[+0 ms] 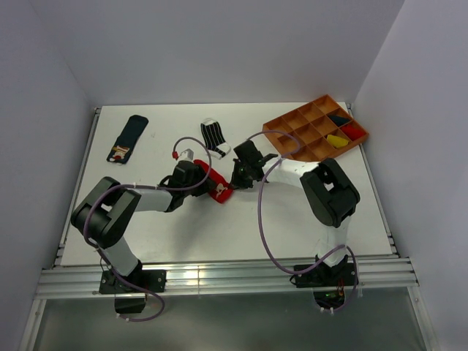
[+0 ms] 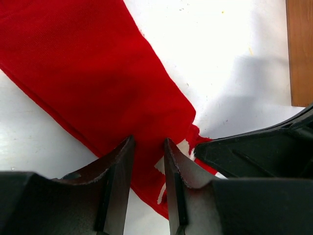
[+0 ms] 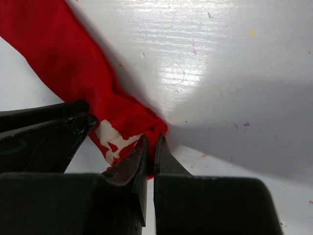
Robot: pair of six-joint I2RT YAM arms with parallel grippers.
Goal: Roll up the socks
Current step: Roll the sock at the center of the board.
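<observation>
The red sock (image 1: 217,186) lies mid-table between both grippers, its white figure at the near end. My left gripper (image 1: 199,178) stands over it with the jaws a little apart; red fabric (image 2: 98,78) lies flat in the gap of the left gripper (image 2: 148,149). My right gripper (image 3: 152,143) is shut on the bunched toe edge of the red sock (image 3: 73,63), and it shows as a black shape (image 2: 259,152) in the left wrist view. The navy sock (image 1: 128,139) lies at the far left. The striped sock (image 1: 214,137) lies behind the grippers.
An orange compartment tray (image 1: 292,124) stands at the back right with yellow, red and dark items in its far cells; its edge (image 2: 298,49) shows in the left wrist view. Purple cables loop over both arms. White walls close in three sides.
</observation>
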